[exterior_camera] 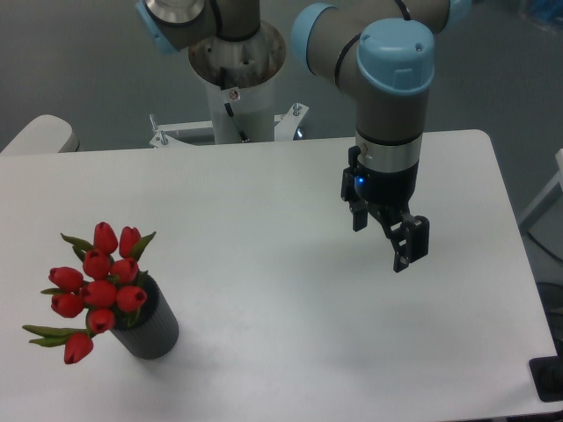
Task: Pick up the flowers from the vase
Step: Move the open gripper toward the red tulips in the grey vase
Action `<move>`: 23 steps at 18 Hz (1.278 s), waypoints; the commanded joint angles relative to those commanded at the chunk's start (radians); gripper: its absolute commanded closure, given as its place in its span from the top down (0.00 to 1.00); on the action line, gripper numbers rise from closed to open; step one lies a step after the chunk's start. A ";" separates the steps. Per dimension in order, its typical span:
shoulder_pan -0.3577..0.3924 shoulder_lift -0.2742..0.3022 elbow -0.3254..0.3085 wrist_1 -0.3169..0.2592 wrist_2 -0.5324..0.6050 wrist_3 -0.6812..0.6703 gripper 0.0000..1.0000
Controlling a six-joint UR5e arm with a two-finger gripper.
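Camera view, fixed, high angle. Items listed as seen:

Bench (264, 211): white top, smooth, matte, rounded corners; fills most of frame. Soft shadows cast on it under arm and beside vase. Floor behind: grey, plain, blurred.

Mount post (236, 83): white cylinder at far edge of bench, centre-left, w/ metal bracket and bolts at foot. Pale rounded object seen at far left edge, partly cut off; kind cannot be told.

Arm (391, 88): grey tubular links, light-blue end caps, glossy plastic look. Wrist section pointed downward over right half of bench.

Pincer (387, 236): black, angular, two fingers, small blue light on body above. Fingers spread apart, nothing held between them; released. Held over bench surface, right of centre, well apart from vase.

Vase (154, 330): short cylinder, dark grey to near black, fine vertical ribs on side. Stood upright on bench at front-left corner area. Rim mostly hidden by blooms.

Flowers (98, 286): bunch of red tulip buds, approx. nine, smooth oval heads, w/ green pointed leaves. Seated in vase, leaning out to the left over its edge; lowest bud and one long leaf hung out past vase side at lower left. Not touched by pincer.

Black object (547, 380) noted at lower right frame edge, beside bench corner; partly cut off.
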 joint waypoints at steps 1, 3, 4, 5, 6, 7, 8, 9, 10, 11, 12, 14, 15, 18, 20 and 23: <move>0.000 0.000 -0.002 0.002 0.000 0.000 1.00; 0.000 0.000 -0.002 0.002 0.000 0.000 1.00; 0.000 0.000 -0.002 0.002 -0.006 0.000 1.00; 0.000 0.000 -0.008 0.005 -0.008 0.000 1.00; 0.000 0.002 -0.014 0.006 -0.015 0.000 1.00; 0.000 0.002 -0.015 0.006 -0.035 -0.003 1.00; 0.000 0.002 -0.020 0.006 -0.066 -0.005 1.00; 0.000 0.005 -0.037 0.008 -0.089 -0.015 1.00; 0.002 0.006 -0.054 0.012 -0.106 -0.046 1.00; 0.002 0.009 -0.067 0.027 -0.120 -0.098 1.00; 0.000 0.012 -0.083 0.043 -0.129 -0.148 1.00; -0.015 0.012 -0.101 0.058 -0.132 -0.231 1.00; -0.035 0.015 -0.116 0.060 -0.132 -0.265 1.00; -0.077 0.023 -0.152 0.074 -0.132 -0.374 1.00; -0.109 0.026 -0.170 0.087 -0.132 -0.451 1.00; -0.139 0.032 -0.199 0.101 -0.202 -0.501 1.00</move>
